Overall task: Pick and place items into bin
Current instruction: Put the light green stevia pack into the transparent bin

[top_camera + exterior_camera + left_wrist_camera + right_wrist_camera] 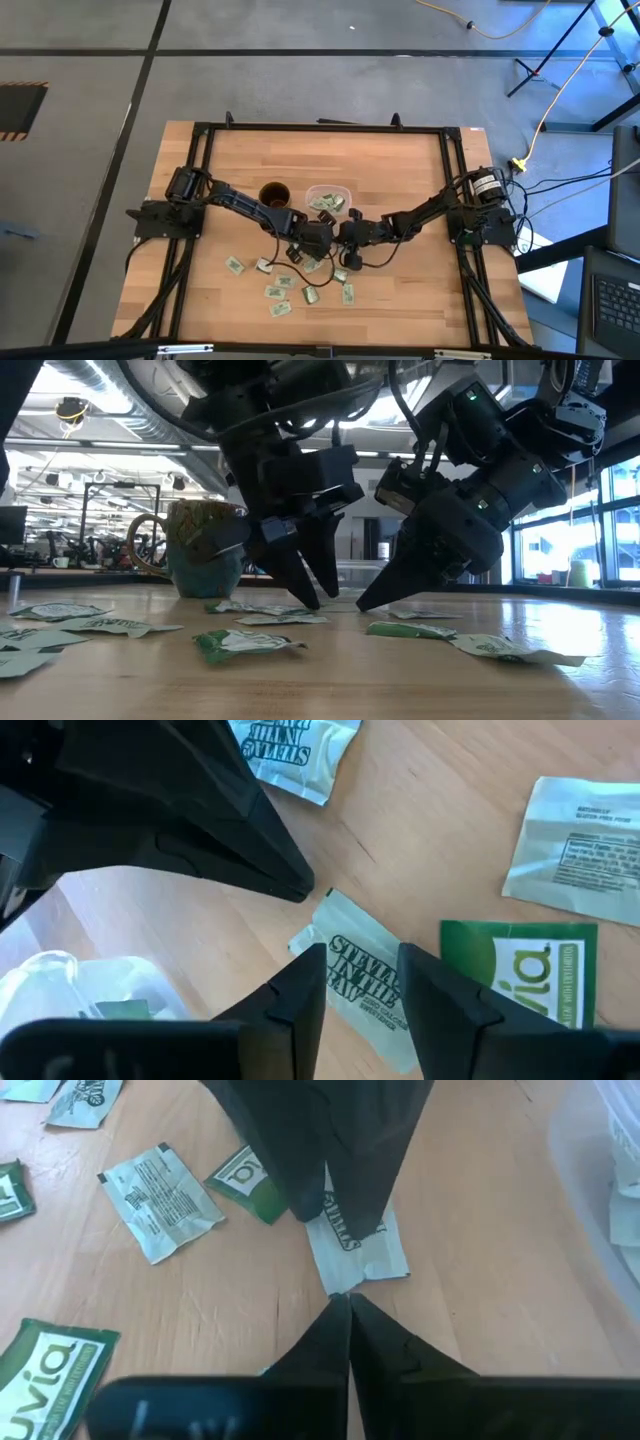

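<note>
left gripper point(362, 982) low over the tabletop point(400, 290), jaws spread astride the near end of a stevia packet point(362, 982) lying flat; its long axis runs ahead, slightly skewed. right gripper point(345, 1302) opposite, jaws pressed together, tips at the packet's far edge. left is better placed to pinch. bin point(340, 190) just beyond both.

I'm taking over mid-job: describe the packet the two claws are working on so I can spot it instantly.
Start at the clear bin beside the brown mug and go toward the table's near edge, to where the arms meet. There the left claw, open, straddles a pale packet; the right claw, shut, touches its edge. It alone lies between both claws, black "Stevia" lettering up.
</note>
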You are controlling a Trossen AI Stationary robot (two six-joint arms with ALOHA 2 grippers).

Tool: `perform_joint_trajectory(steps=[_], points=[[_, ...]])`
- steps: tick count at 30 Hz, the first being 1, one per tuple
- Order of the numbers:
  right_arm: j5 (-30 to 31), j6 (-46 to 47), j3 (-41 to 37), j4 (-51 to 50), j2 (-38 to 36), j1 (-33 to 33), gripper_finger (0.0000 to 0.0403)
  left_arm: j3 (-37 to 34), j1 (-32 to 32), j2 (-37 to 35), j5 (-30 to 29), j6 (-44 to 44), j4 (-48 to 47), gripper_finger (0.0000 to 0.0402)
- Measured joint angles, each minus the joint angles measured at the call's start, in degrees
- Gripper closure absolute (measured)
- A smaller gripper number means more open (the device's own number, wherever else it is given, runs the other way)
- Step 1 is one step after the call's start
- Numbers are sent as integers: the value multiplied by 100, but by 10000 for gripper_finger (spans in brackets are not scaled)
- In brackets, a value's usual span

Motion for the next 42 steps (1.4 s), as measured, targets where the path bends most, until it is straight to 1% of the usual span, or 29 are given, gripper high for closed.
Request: perform_joint_trajectory(steps=[3, 7, 9, 16, 20, 25, 27, 35, 42], points=[[-2, -112, -1, 15, 0, 2, 380, 0, -1, -1, 0, 16, 8, 294], [0, -134, -1, 45, 0, 2, 362, 0, -7, -7, -237, 51, -62, 314], [9, -157, -1, 85, 0, 2, 350, 0, 0, -9, -256, 51, -62, 323], [28, -262, 4, 342, 0, 2, 294, 23, 104, 95, 201, -40, 39, 356], [33, -296, 2, 284, 0, 0, 273, 24, 147, 98, 249, -38, 28, 376], [136, -378, 2, 227, -2, 2, 268, 22, 144, 101, 282, -36, 14, 391], [144, -556, 2, 195, 17, 3, 268, 22, 144, 103, 313, -34, 19, 393], [202, -539, 2, 430, 226, 15, 267, 15, 144, 109, 363, 56, 56, 394], [244, -420, 2, 508, 269, 11, 267, 15, 144, 109, 377, 56, 62, 394]])
